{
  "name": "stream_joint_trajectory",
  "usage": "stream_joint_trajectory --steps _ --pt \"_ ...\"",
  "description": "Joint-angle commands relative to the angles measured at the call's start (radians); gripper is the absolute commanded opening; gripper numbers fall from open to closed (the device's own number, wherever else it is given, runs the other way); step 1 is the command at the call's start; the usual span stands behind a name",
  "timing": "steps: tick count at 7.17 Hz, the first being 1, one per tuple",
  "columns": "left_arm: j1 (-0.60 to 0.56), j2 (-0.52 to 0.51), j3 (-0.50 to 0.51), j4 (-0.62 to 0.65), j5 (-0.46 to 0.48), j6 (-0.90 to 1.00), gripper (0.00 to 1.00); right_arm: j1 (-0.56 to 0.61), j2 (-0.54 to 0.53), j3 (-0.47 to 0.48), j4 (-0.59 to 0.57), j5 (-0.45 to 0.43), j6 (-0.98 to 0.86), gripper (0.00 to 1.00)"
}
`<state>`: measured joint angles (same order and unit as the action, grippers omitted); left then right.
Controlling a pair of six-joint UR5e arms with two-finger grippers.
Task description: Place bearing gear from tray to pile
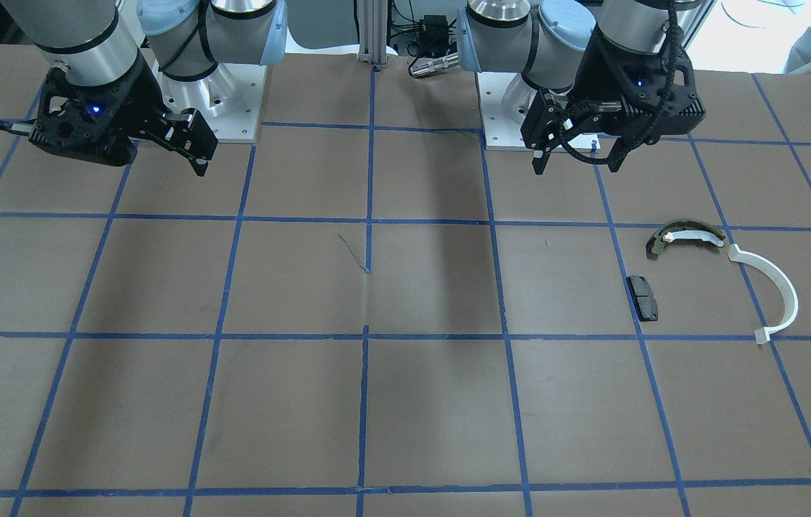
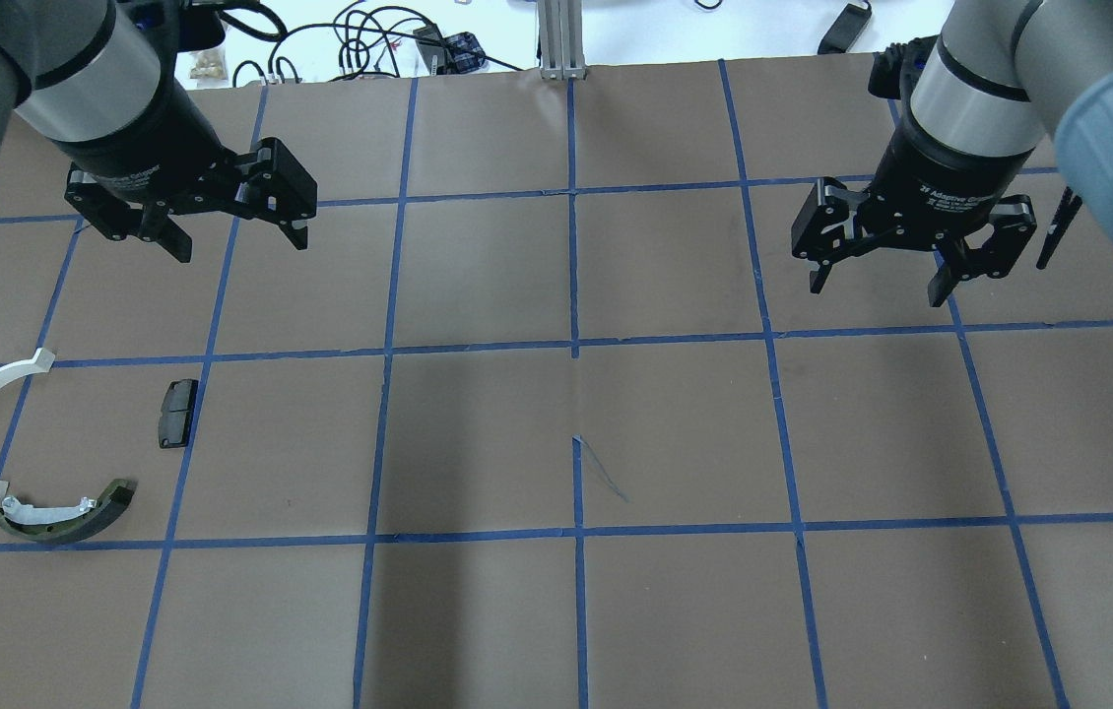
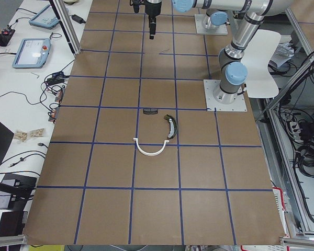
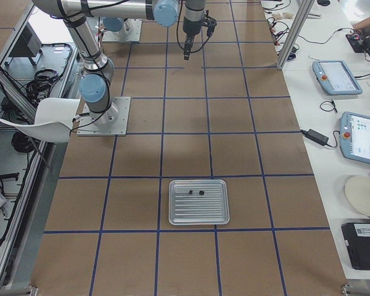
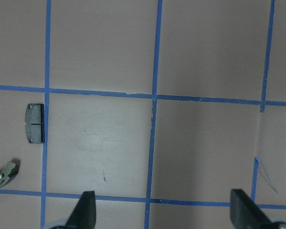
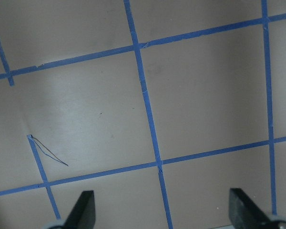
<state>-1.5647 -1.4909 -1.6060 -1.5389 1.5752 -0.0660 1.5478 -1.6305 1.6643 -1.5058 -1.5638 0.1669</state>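
Two small dark parts (image 4: pixel 189 193) are lying side by side in the tray (image 4: pixel 198 217), which is sitting near the right end of the table (image 4: pixel 246 154). They are showing too small to tell which is the bearing gear or how its long axis is running. The right fingers (image 2: pixel 943 276) are hanging spread and empty, well apart from the tray yet nearer it than the left fingers (image 2: pixel 170 241). Those are likewise spread, hovering near the pile (image 2: pixel 177 412) at the left end.
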Motion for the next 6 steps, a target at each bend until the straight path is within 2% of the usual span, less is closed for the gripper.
stream_joint_trajectory --steps 1,6 --pt "0.0 0.001 0.0 0.0 0.002 0.0 1.0 -0.002 0.0 0.0 0.004 -0.001 -0.003 1.0" --pt "0.0 0.0 0.0 -0.001 0.0 0.0 1.0 -0.002 -0.002 -0.009 0.006 0.019 -0.021 1.0"
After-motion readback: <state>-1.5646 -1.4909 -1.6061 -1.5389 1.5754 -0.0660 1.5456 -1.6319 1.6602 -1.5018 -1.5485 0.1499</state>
